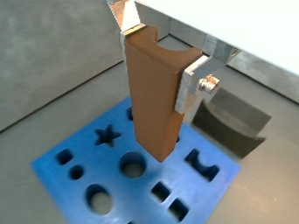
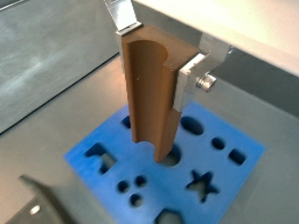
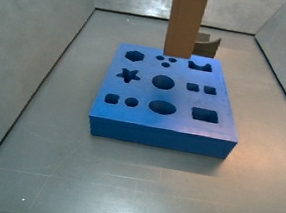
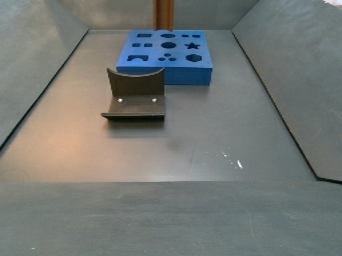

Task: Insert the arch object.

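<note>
Silver fingers [image 1: 191, 86] of the hand [image 1: 158, 79] clamp the arch [image 1: 152, 96], a tall brown piece with a rounded groove down one face, clearest in a wrist view [image 2: 149, 96]. The plates press on opposite sides of its upper part, so the hand is closed on it. The arch hangs upright, its lower end over the blue board [image 1: 117, 188], about above a round hole [image 1: 133, 163] near the board's middle. Whether the end touches the board, I cannot tell.

In a side view the arch [image 3: 186, 19] rises over the far part of the board [image 3: 141, 91], and the hand is out of frame. The arch-shaped hole [image 3: 200, 64] is empty.

A dark fixture [image 4: 134, 97] stands on the grey surface [image 4: 174, 170] near the board [image 4: 167, 70], apart from it.
</note>
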